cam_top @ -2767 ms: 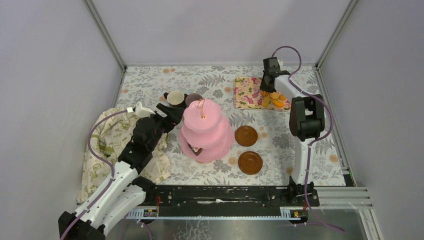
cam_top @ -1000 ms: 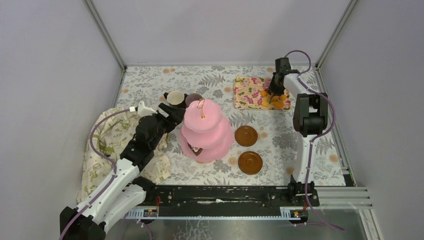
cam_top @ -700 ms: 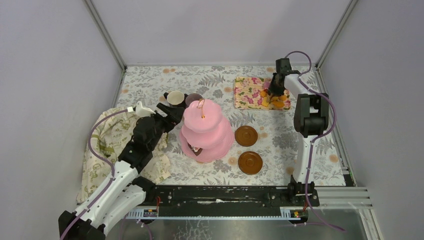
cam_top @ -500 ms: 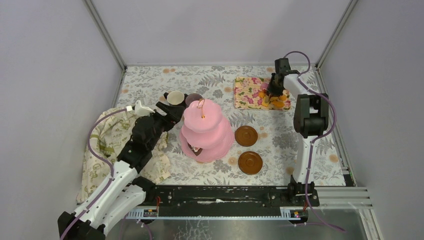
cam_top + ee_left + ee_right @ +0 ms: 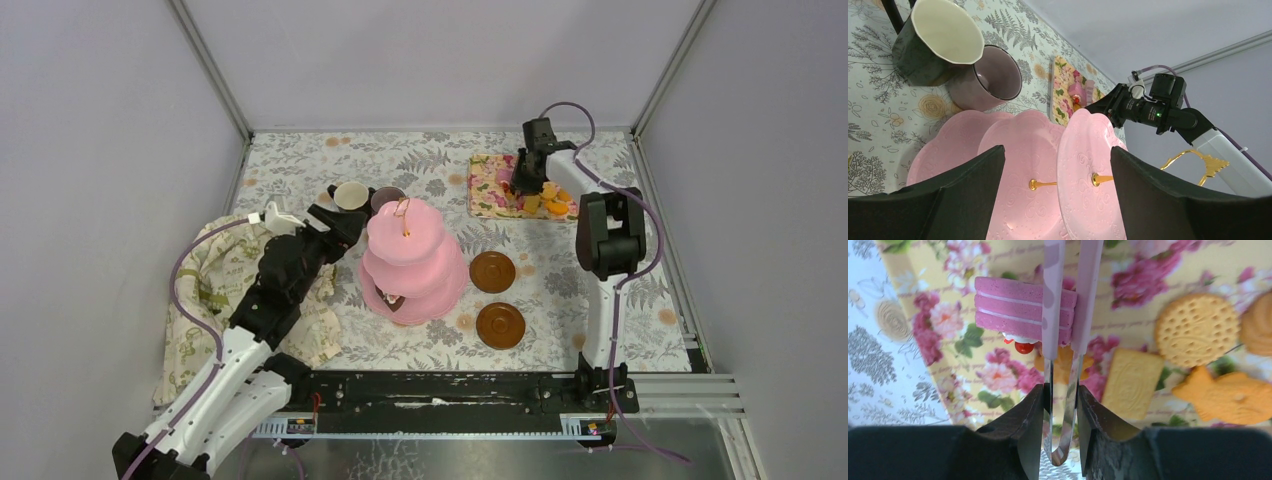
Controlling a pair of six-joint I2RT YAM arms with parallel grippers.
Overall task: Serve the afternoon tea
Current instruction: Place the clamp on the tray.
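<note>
Over floral tray (image 5: 908, 270) | right pincer (image 5: 1062, 401) grips tongs (image 5: 1053, 315) clamping pink sweet (image 5: 1008, 307) | script (image 5: 1143, 290) unreadable

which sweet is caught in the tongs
The pink layered cake slice, pinched between the pink-tipped tongs in the right claw. The round biscuit, rectangular biscuit and fish-shaped biscuit lie loose on the floral tray.

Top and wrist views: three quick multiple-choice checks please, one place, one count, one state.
1. Where is the pink cake slice? A on the stand's top tier; B between the tongs, at the floral tray; C on a saucer.
2. How many brown saucers? A one; B two; C three.
3. The left tool is: A open; B shut on a mug; C shut on the handle.
Answers: B, the tongs pinch it; B, both lie right of the cake stand; A, its jaws stand wide apart.
</note>
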